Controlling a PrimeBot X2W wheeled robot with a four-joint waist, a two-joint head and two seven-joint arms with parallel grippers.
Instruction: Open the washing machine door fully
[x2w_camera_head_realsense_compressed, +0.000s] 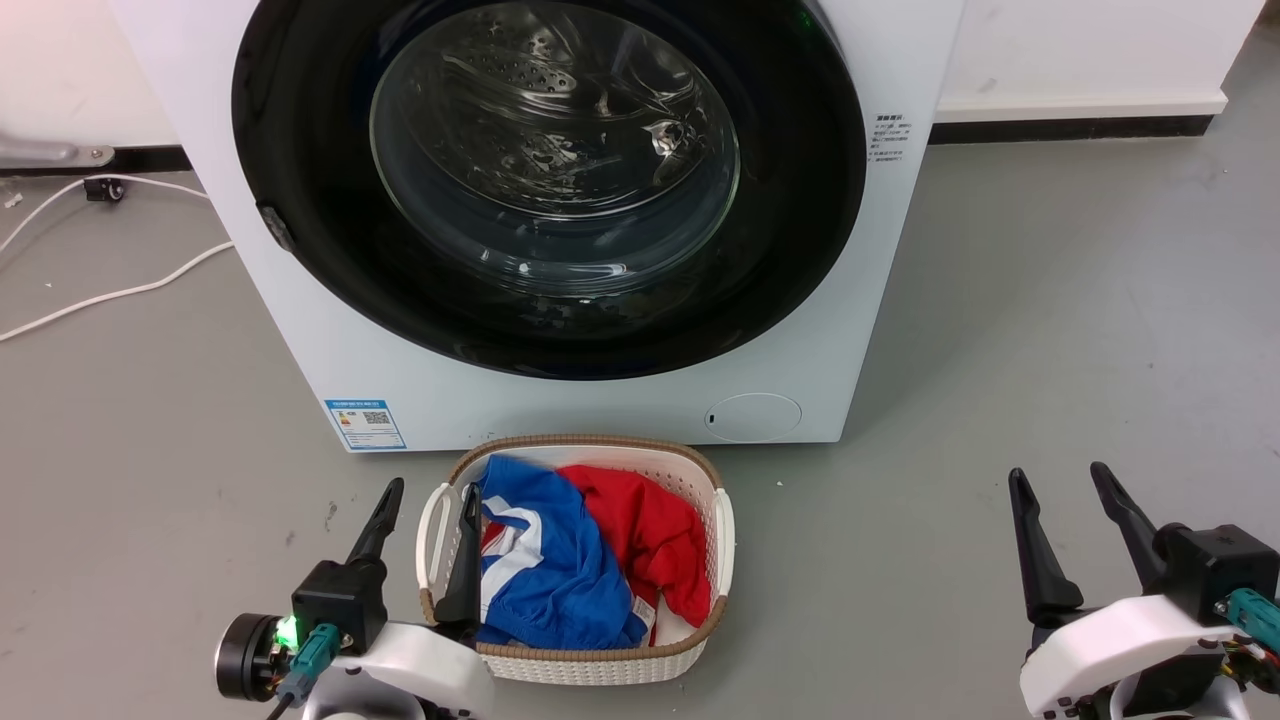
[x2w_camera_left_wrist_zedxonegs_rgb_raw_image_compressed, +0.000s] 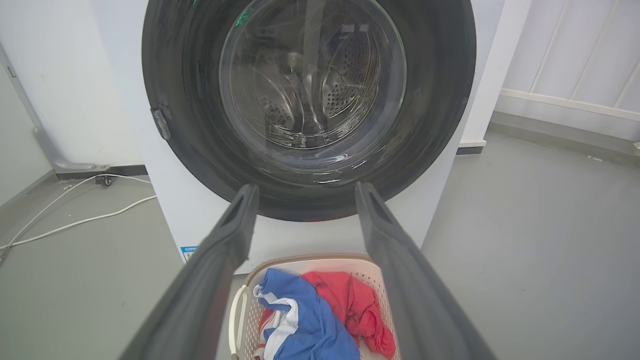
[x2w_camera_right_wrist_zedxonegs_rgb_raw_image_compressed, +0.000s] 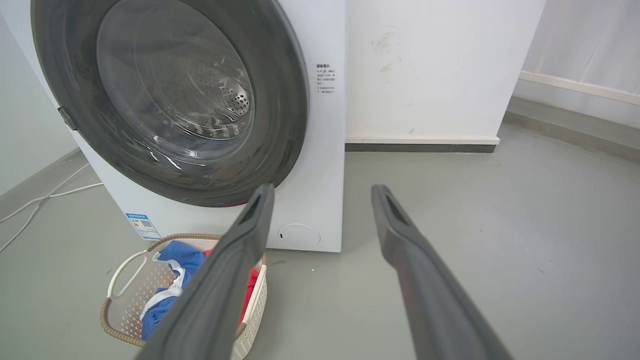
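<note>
The white washing machine (x2w_camera_head_realsense_compressed: 620, 400) stands ahead on the grey floor. Its round glossy black door (x2w_camera_head_realsense_compressed: 300, 200) with the clear bulging window lies flat against the front, shut. The door (x2w_camera_left_wrist_zedxonegs_rgb_raw_image_compressed: 190, 150) faces my left wrist view straight on, and the door (x2w_camera_right_wrist_zedxonegs_rgb_raw_image_compressed: 285, 115) sits at the upper left of my right wrist view. My left gripper (x2w_camera_head_realsense_compressed: 430, 485) is open at the lower left, over the left rim of a laundry basket, well short of the door. My right gripper (x2w_camera_head_realsense_compressed: 1058, 468) is open at the lower right above bare floor, empty.
A white laundry basket (x2w_camera_head_realsense_compressed: 725, 530) with a brown rim holds blue and red clothes right in front of the machine. White cables (x2w_camera_head_realsense_compressed: 120, 290) trail on the floor at the left. A white wall with a dark skirting (x2w_camera_head_realsense_compressed: 1070, 128) runs behind on the right.
</note>
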